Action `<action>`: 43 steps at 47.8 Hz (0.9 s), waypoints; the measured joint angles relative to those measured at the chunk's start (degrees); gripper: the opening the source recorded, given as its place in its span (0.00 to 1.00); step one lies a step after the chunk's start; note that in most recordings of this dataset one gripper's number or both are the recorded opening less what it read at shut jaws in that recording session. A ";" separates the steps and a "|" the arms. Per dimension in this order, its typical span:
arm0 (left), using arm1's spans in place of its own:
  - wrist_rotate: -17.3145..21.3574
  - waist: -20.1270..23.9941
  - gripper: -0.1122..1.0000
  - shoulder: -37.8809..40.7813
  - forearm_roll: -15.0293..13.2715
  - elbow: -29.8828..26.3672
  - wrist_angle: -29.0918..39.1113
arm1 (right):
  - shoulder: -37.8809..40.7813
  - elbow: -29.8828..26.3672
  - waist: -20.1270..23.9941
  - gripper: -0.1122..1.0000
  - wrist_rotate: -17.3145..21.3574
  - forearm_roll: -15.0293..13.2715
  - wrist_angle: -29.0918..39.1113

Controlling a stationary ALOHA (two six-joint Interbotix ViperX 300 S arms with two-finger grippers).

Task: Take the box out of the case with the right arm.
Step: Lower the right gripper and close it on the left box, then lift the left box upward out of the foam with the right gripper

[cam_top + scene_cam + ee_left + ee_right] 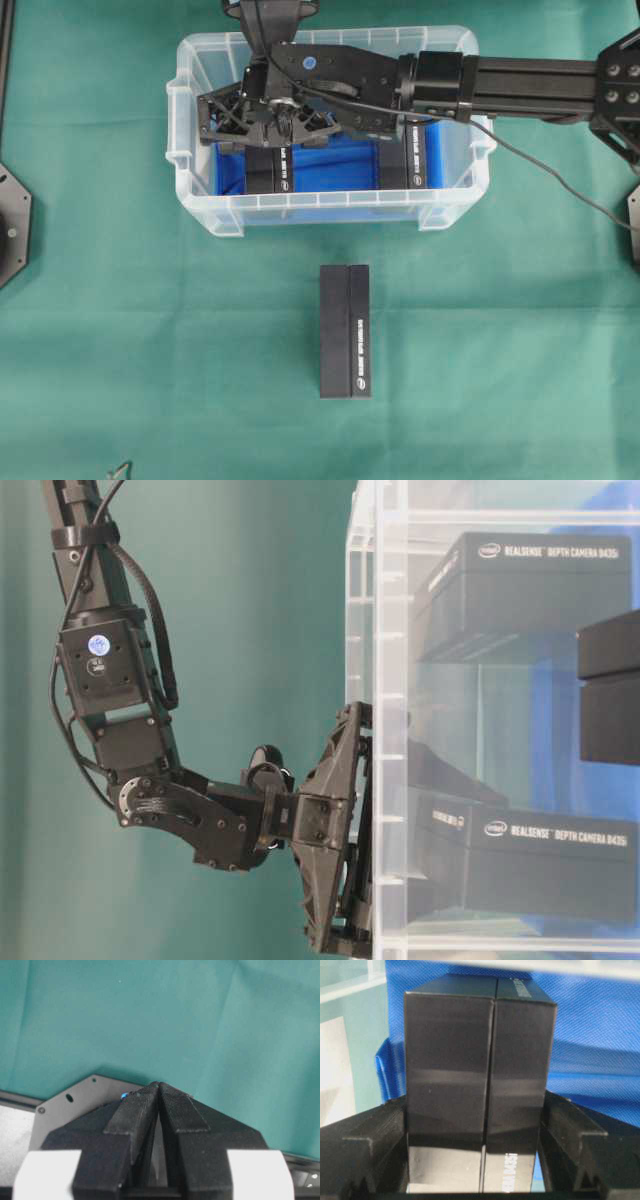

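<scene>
**Right gripper clamps a box inside the case**

The clear case (455,195) holds two black boxes. The right arm (540,85) reaches in; the right gripper (472,1160) grasps the left box (472,1060). The left gripper (159,1091) is clenched, empty.

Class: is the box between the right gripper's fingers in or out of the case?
In: the box sits inside the case on its blue lining.
</scene>
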 measured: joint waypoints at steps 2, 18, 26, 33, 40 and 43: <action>0.00 0.00 0.13 0.00 0.00 0.00 0.00 | -0.09 -0.09 0.09 0.72 0.00 0.00 0.88; 0.00 0.00 0.13 0.09 0.00 0.00 0.00 | -3.78 -5.10 0.18 0.72 0.09 0.09 8.35; 0.00 0.00 0.13 0.09 -0.09 0.00 0.00 | -4.22 -10.20 0.44 0.72 0.09 -0.26 12.83; 0.00 0.00 0.13 0.00 0.00 0.09 -0.09 | -4.22 -14.59 0.79 0.71 -0.18 -0.88 17.05; 0.00 0.00 0.13 -0.09 0.00 0.09 -0.09 | -4.22 -18.98 0.88 0.71 -0.35 -1.41 20.83; 0.00 0.00 0.13 0.00 0.00 0.09 -0.09 | -4.22 -20.74 0.88 0.71 -0.35 -1.58 22.06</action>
